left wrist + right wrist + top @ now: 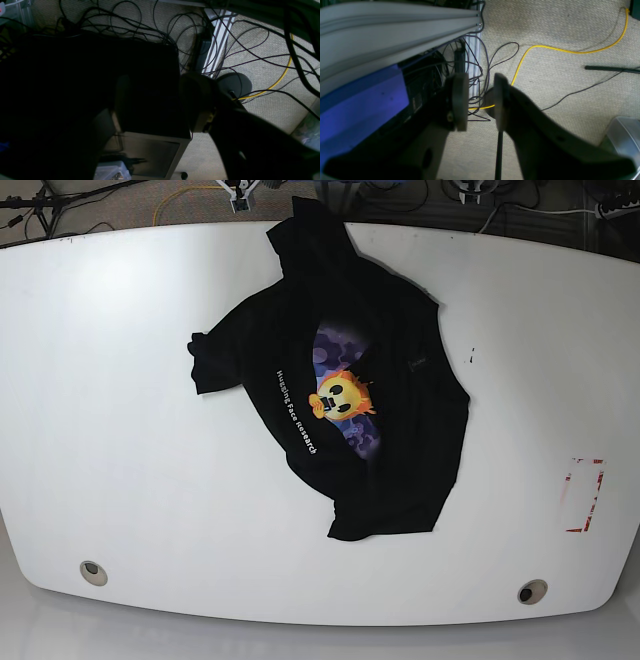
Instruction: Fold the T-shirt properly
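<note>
- Black cotton T-shirt with the yellow emoji print [340, 395] lies spread face-up on the white table [120, 480], one sleeve running off the far edge, unfolded.
- Both arms are parked below table level, so the wrist views see carpet and cables.
- Left end effector [155, 102] released; right end effector [478, 102] released, empty.
- Wide bare tabletop surrounds the shirt for folding.

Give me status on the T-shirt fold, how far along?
Done: nothing. The T-shirt lies spread print-up on the white table, rotated, one sleeve out to the side, the far edge over the table's back edge, no fold visible. In hand: nothing. The left gripper and right gripper are both open and empty, over carpet and cables, not the table. Left: every fold.
</note>
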Tool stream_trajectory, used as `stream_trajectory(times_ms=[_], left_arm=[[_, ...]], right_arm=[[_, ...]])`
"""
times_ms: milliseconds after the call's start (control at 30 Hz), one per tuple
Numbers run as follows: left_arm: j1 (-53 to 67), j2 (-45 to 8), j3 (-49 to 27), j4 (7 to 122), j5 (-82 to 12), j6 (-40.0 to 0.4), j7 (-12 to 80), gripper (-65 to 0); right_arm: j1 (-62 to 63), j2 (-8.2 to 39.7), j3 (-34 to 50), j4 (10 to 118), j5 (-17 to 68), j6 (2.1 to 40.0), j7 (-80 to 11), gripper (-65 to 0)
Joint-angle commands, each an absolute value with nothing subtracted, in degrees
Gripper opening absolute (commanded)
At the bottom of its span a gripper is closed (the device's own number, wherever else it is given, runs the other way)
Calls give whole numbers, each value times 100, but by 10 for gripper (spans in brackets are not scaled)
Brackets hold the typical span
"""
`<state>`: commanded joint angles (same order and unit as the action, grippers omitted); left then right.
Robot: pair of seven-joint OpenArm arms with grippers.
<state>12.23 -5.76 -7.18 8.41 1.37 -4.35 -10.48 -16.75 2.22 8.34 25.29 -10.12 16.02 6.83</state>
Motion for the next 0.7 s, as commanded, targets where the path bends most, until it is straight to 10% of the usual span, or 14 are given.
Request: stream_trajectory(times_ms=[700], left_arm=[[1256, -590, -724, 896, 146, -413, -1050, -318]], right_arm=[[-1699, 217, 849, 2547, -1034, 1592, 678, -492]])
